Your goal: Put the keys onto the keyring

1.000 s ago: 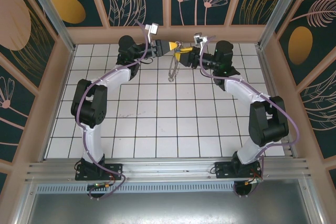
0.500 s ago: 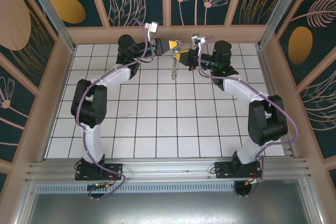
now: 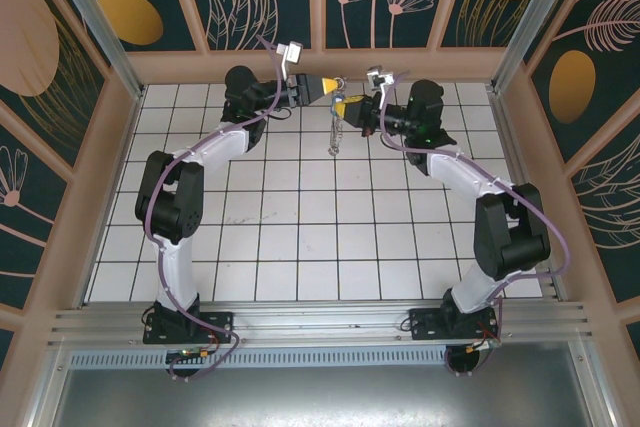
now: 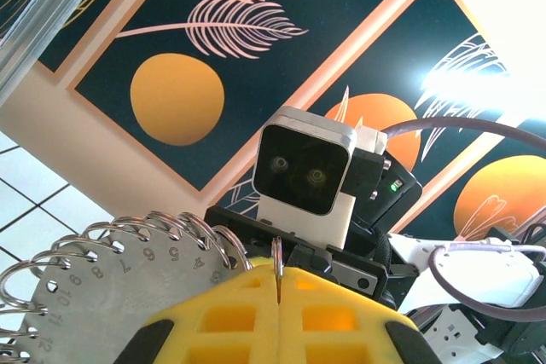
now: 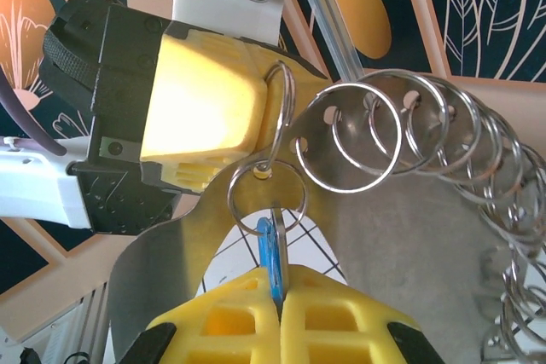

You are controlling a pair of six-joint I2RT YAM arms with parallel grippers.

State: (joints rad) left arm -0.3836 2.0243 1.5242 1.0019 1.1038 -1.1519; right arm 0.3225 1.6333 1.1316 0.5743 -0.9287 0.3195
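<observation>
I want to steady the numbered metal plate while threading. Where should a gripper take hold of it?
Probably best to pinch the plate across its thin flat faces on the bare middle, coming in from the edge without rings. Its curved, numbered edge is crowded with wire rings that would likely get in the way.

Both arms are stretched toward the far middle, elbows bent outward; the left gripper (image 3: 334, 86) and right gripper (image 3: 342, 105) are held almost tip to tip; both pairs of yellow fingers are pressed closed.
</observation>
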